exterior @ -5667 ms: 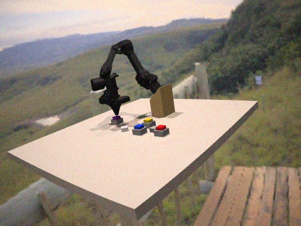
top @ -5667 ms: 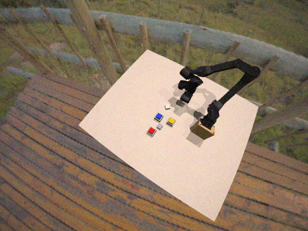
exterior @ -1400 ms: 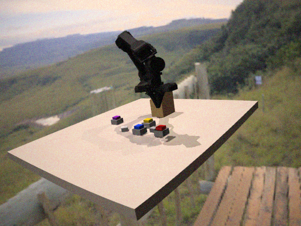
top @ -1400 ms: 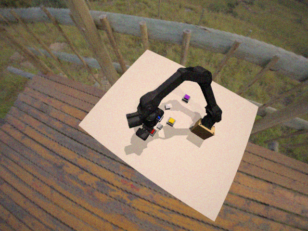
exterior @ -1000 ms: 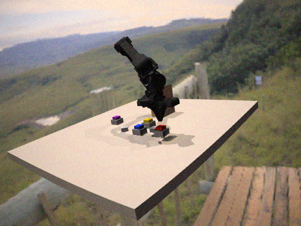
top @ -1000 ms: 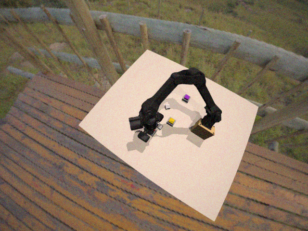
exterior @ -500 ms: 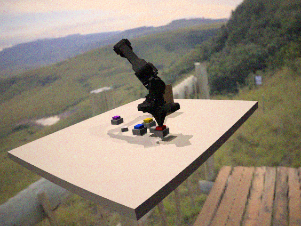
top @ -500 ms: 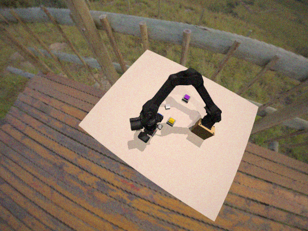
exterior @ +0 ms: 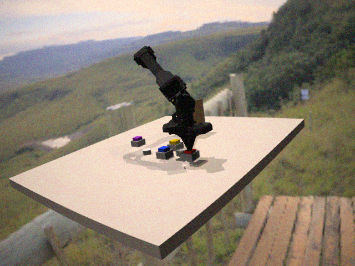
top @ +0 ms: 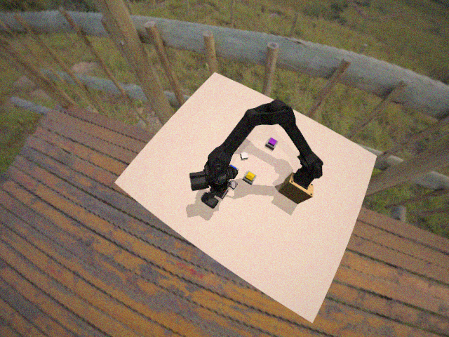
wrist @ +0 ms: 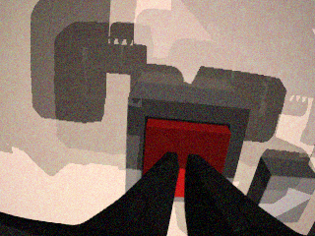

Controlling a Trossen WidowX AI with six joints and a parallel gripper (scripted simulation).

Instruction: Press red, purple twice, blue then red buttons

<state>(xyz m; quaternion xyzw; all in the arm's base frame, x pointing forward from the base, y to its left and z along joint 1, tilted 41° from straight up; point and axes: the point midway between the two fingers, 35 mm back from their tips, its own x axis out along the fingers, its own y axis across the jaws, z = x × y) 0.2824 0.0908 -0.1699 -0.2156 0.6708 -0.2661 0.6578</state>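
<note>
The gripper [wrist: 177, 169], fingers together and holding nothing, probably touches the red button [wrist: 191, 145] directly beneath; stiff and springy, it wants 1 firm centred push.

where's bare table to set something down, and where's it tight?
Bare stretches of the table: the wide near part between the red button and the front edge, and the strip right of the arm's base block. Tight: the cluster of blue button, yellow button, white block and shut gripper. The purple button stands a little apart.
</note>
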